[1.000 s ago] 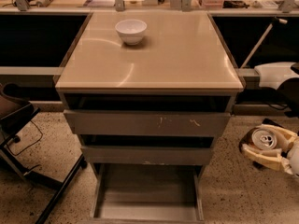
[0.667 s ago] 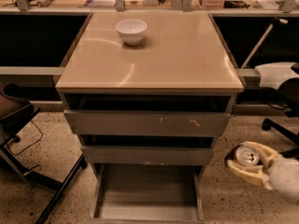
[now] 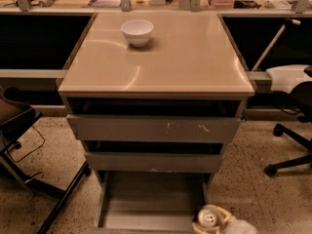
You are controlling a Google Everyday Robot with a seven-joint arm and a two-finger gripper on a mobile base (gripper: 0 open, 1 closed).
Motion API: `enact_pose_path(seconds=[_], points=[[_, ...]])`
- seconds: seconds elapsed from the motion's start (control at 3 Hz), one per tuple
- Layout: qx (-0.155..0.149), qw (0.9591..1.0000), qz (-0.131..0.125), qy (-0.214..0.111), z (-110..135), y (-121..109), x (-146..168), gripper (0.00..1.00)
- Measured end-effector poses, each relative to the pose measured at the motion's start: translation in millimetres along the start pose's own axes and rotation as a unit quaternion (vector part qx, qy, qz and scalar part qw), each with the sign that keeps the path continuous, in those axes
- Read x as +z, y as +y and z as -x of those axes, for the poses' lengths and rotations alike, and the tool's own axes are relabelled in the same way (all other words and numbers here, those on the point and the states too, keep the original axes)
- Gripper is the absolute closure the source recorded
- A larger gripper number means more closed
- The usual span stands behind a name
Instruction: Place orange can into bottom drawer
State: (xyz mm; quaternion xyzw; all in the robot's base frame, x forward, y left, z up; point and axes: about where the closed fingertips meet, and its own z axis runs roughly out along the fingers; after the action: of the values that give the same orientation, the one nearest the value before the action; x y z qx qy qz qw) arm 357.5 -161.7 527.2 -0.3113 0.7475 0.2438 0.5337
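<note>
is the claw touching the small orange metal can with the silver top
Touching. The camera view shows the pale claw closed around the small orange metal can at the front right corner of the open grey metal bottom drawer.

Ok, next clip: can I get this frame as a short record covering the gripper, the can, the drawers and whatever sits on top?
gripper: bottom edge of view, right of centre, shut around the can
orange can: held in the gripper, silver top facing the camera, at the bottom drawer's front right corner
bottom drawer: pulled out, grey floor showing
middle drawer: slightly open
top drawer: slightly open, scratched front
white bowl: on the cabinet top, towards the back left
task status: can not yet released
</note>
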Motion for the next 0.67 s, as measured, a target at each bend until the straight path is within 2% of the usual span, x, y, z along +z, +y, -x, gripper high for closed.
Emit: enact_pose_path(seconds=[0.33,0.67], points=[[0.051,0.9981,0.031,0.017,-58.3,44.1,67.4,1.00],[0.051,0.9981,0.031,0.017,-57.8,44.2,67.3,1.00]])
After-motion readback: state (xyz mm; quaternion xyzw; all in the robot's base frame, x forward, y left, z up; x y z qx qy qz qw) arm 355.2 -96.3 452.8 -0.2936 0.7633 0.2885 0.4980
